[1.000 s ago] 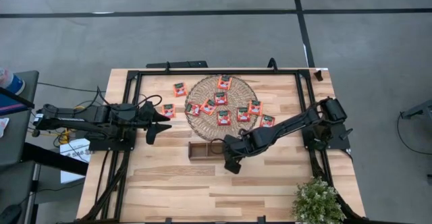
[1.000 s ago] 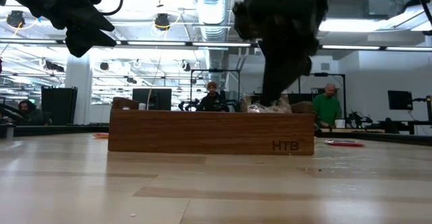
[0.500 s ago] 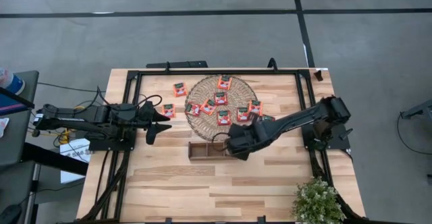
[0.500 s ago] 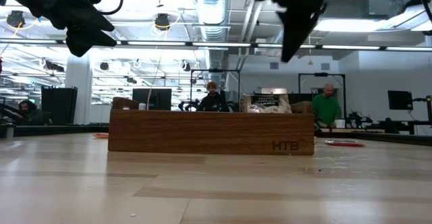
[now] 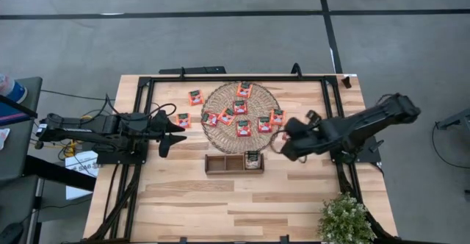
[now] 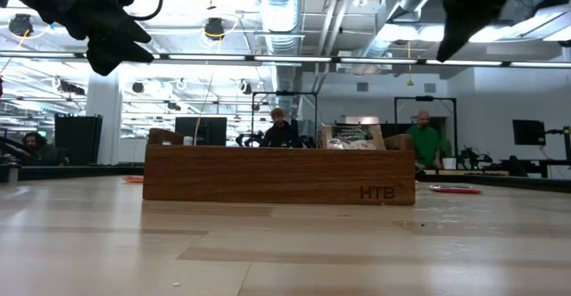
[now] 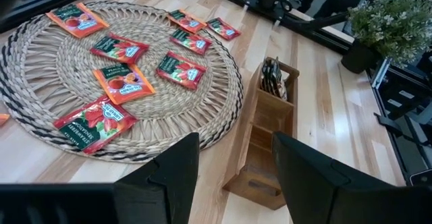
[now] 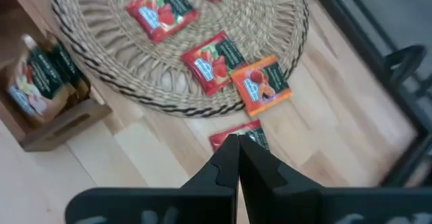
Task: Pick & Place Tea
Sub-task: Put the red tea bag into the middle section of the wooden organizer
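Red-orange tea sachets (image 5: 240,107) lie scattered flat across the round woven mat (image 5: 220,130), with two more on the bare wood just off the mat's rim toward the left arm. Beside the mat's near edge stands a small wooden tray (image 5: 220,163); its end compartment toward the right arm holds upright sachets (image 5: 253,160), pale with green tops, while the other compartments show no contents. Another sachet (image 8: 243,135) lies on the table just off the mat's rim, directly under the right gripper (image 5: 285,150), whose fingers are pressed together holding nothing. The left gripper (image 5: 173,135) hovers beside the mat, fingers partly open and empty. A potted plant (image 5: 345,220) occupies the light wooden table (image 5: 191,207). People (image 6: 430,142) stand in the workshop beyond.
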Robot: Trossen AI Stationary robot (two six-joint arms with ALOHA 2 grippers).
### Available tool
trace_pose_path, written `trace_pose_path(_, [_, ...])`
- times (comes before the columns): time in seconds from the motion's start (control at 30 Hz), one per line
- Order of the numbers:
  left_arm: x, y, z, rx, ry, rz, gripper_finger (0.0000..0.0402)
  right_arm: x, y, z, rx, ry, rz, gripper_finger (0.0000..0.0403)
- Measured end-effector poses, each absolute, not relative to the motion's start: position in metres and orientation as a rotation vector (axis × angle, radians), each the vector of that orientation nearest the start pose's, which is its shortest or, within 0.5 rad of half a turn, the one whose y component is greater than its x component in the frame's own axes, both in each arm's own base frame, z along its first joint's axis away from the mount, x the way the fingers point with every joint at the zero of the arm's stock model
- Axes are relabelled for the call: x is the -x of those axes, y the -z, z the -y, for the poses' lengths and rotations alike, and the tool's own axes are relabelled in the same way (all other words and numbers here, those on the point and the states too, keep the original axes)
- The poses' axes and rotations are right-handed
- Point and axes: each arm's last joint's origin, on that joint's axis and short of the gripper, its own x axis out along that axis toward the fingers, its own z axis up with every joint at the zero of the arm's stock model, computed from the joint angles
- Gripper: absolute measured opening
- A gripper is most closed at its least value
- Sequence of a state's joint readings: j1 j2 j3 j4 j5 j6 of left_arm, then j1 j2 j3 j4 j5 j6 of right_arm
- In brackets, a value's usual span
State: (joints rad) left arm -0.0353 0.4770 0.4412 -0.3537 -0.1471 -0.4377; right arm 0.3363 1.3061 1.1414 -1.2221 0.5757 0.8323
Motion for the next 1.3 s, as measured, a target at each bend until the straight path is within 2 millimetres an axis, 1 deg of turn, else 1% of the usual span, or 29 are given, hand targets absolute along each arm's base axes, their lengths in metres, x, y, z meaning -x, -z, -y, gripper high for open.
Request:
trace_pose_path(0.3, [-0.123, -0.242, 0.000, 0.399, -0.191, -0.327, 0.0179, -0.149, -0.275, -0.034, -0.320, 0.586, -0.768, 0.0000])
trace_pose_path(0.4, [-0.123, -0.243, 0.000, 0.401, -0.187, -0.311, 0.0179, -0.133, -0.269, -0.027, -0.385, 0.548, -0.732, 0.0000])
trace_pose_path(0.47, [-0.124, -0.245, 0.000, 0.404, -0.183, -0.292, 0.0179, -0.127, -0.268, -0.023, -0.418, 0.538, -0.740, 0.0000])
trace_pose_path(0.57, [-0.124, -0.247, 0.000, 0.405, -0.180, -0.277, 0.0179, -0.126, -0.268, -0.016, -0.426, 0.542, -0.767, 0.0000])
trace_pose_path(0.7, [-0.124, -0.247, 0.000, 0.406, -0.190, -0.276, 0.0179, -0.134, -0.262, -0.006, -0.390, 0.509, -0.865, 0.0012])
trace_pose_path(0.83, [-0.124, -0.247, 0.000, 0.444, -0.192, -0.274, 0.0179, -0.144, -0.254, 0.008, -0.347, 0.498, -0.966, 0.0046])
trace_pose_path(0.97, [-0.124, -0.246, 0.000, 0.491, -0.193, -0.272, 0.0179, -0.149, -0.254, 0.025, -0.326, 0.511, -1.009, 0.0090])
trace_pose_path(1.03, [-0.124, -0.246, 0.000, 0.518, -0.197, -0.271, 0.0179, -0.149, -0.255, 0.035, -0.366, 0.537, -1.010, 0.0111])
trace_pose_path(1.13, [-0.124, -0.246, 0.000, 0.547, -0.201, -0.268, 0.0179, -0.149, -0.251, 0.049, -0.484, 0.542, -1.042, 0.0137])
trace_pose_path(1.3, [-0.125, -0.246, -0.001, 0.563, -0.229, -0.262, 0.0179, -0.154, -0.238, 0.072, -0.663, 0.543, -1.107, 0.0162])
